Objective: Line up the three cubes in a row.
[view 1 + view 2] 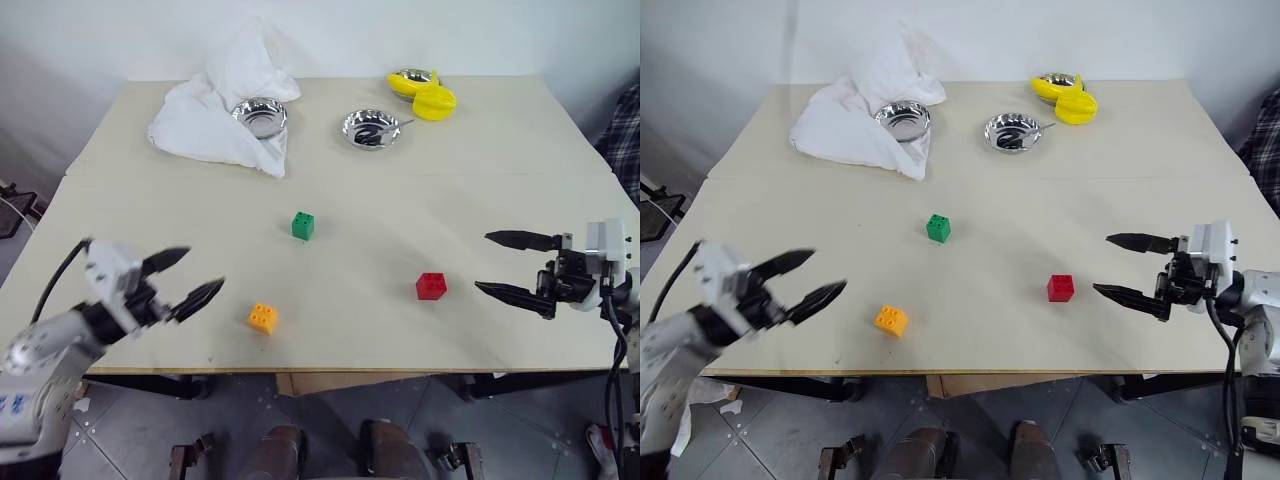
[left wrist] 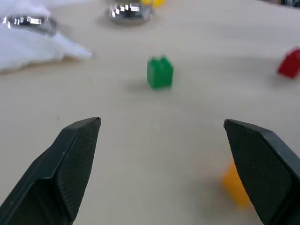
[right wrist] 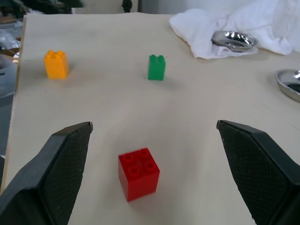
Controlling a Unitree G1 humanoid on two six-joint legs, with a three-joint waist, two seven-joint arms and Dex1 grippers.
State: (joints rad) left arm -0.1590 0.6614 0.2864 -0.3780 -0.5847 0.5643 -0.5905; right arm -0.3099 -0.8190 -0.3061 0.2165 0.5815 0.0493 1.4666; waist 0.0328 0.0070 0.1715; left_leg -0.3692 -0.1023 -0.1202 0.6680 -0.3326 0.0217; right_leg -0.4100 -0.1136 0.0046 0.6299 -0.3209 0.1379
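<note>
The three cubes sit apart on the worktop (image 1: 520, 130) as a loose triangle, so the row is not made yet: the green cube (image 1: 303, 225) lies toward the middle, the orange cube (image 1: 263, 318) nearer the front edge on the left, and the red cube (image 1: 431, 286) off to the right, a little farther from that edge than the orange one. None of them touches another, and none is held. The left pincer (image 1: 180, 278) hovers over the front left of the worktop with its fingers spread wide and empty, the orange cube just beside it. The right pincer (image 1: 505, 264) hangs at the right side, also spread wide and empty, pointing toward the red cube, which lies near it. By my reading all the work is left: at least one cube, likely two, must be shifted until the three stand in one line. Toward the back of the worktop two steel bowls stand: one bowl (image 1: 260, 115) rests on a crumpled white cloth (image 1: 200, 125), the second bowl (image 1: 371, 128) on bare worktop; whether anything lies in either I cannot tell. A yellow object (image 1: 428, 95) sits at the far edge on a third shiny dish, too small to make out further.
</note>
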